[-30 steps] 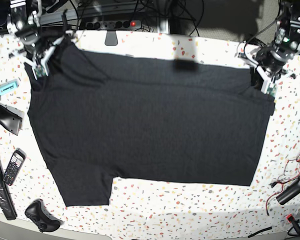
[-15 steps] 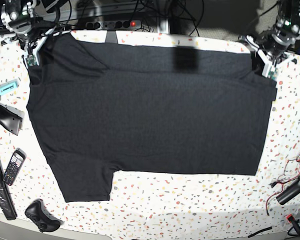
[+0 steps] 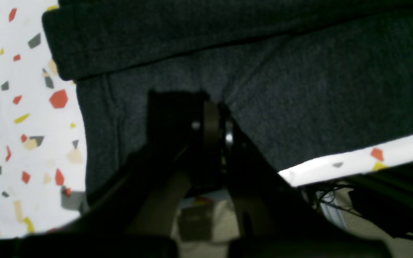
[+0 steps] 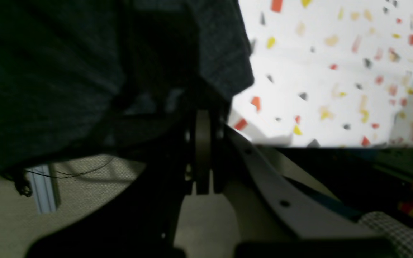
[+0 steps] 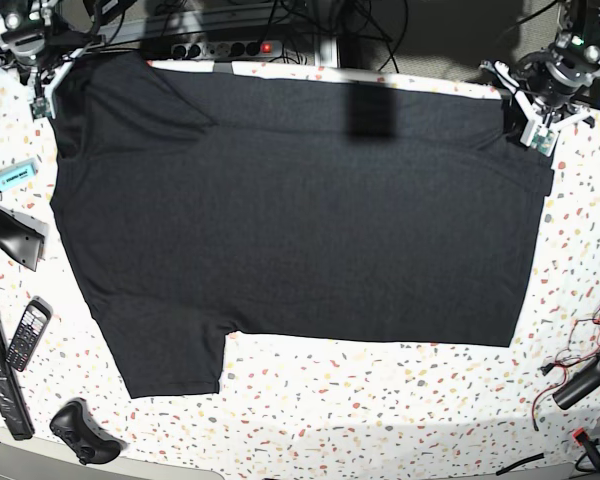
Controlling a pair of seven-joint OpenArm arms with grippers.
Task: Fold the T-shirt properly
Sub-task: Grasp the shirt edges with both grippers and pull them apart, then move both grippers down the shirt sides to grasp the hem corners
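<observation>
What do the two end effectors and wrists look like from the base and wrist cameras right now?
Both are black-and-silver assemblies with white finger brackets. The left end effector carries a small green circuit board and a green light on its wrist; the right end effector has a green light too. Up close, the fingers look dark, with small screws.

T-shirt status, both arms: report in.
Left gripper and right gripper both shut on T-shirt at its far corners. Shirt spread flat, plain side up, unfolded. Nothing lying on it.
</observation>
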